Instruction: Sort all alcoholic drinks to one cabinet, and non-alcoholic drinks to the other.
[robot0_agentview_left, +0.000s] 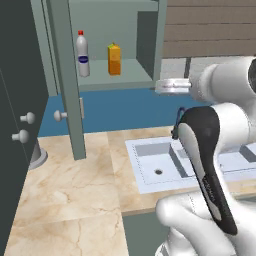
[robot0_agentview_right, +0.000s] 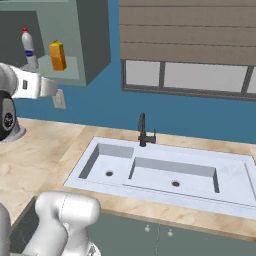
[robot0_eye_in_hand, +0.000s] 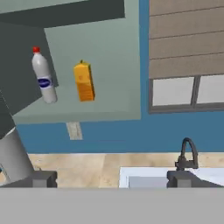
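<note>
The white bottle (robot0_agentview_left: 82, 54) with the red cap and blue label stands upright on the shelf of the open cabinet (robot0_agentview_left: 130, 80), in the upper left of the left base view. The small orange carton (robot0_agentview_left: 114, 60) stands upright just beside it, to its right in the frame – the two are near each other but not touching.

In the right base view, the same two things sit in the upper left corner, the bottle (robot0_agentview_right: 29, 49) at the frame's left and the carton (robot0_agentview_right: 57, 56) next to it.

In the hand view, the bottle (robot0_eye_in_hand: 44, 76) and the carton (robot0_eye_in_hand: 84, 82) are in the upper left, inside the cabinet and tilted in the picture.

The gripper (robot0_eye_in_hand: 112, 178) is at the bottom of the hand view. Its two dark tips stand far apart – the claw is let go, with nothing between them.

Lower down is a pale stone counter (robot0_agentview_left: 70, 200) with a sink (robot0_agentview_right: 165, 172) set into it. A dark tap (robot0_agentview_right: 144, 131) stands behind the sink, in the middle of the right base view. A window (robot0_agentview_right: 195, 75) with a brown blind is in the upper right of that view, on a blue wall (robot0_agentview_right: 100, 105).
</note>
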